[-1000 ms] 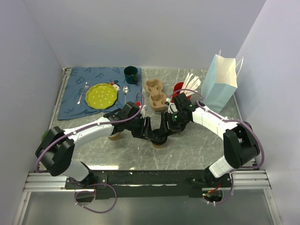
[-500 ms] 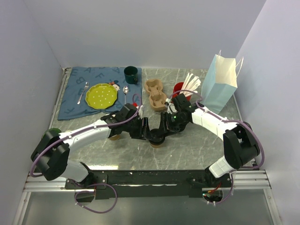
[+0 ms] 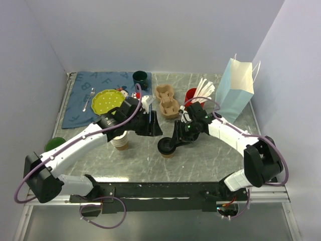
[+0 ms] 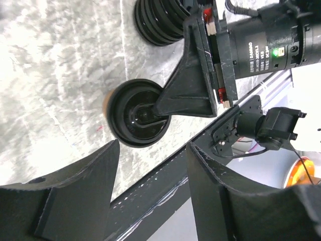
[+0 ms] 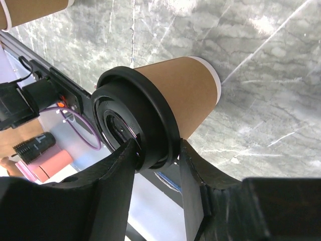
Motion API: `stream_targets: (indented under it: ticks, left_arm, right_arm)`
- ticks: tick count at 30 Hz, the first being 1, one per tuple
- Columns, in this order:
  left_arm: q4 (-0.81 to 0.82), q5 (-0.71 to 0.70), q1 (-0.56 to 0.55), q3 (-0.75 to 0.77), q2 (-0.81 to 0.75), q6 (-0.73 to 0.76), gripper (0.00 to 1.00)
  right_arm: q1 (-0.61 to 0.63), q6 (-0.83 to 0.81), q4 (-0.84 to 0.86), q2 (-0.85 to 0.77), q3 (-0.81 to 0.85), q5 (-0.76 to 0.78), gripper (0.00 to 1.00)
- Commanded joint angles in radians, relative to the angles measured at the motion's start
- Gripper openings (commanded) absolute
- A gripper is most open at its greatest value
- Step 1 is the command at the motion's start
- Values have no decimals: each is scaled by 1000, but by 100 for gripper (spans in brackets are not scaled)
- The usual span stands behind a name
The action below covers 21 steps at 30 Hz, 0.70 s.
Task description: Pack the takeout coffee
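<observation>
Left arm (image 3: 85, 138): reaches from its base at the near left, forearm running up and to the right toward the centre.
Left gripper (image 3: 152, 124): jaws spread wide with nothing between them; fingers (image 4: 75, 201) point toward the other arm, near it but apart.
Right arm (image 3: 230, 133): arcs from the near-right base, forearm extended leftward.
Right gripper (image 3: 169, 144): wrist angled downward; fingers (image 5: 118, 181) closing on one edge of the black lid of the takeout coffee (image 5: 173, 95).

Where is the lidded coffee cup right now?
Top view: the takeout coffee stands near the centre front of the table, the edge of its lid between the right gripper's fingers, with a stack of paper cups to its left.
</observation>
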Motion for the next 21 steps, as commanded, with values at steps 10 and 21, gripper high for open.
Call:
stream_targets:
  ticks: [10, 21]
  left_arm:
    - [-156, -110, 23, 136, -96, 63, 63]
    - [-193, -128, 45, 110, -174, 80, 64]
  right_arm:
    - [8, 96, 109, -123, -111, 28, 41]
    - [6, 197, 48, -316, -186, 169, 38]
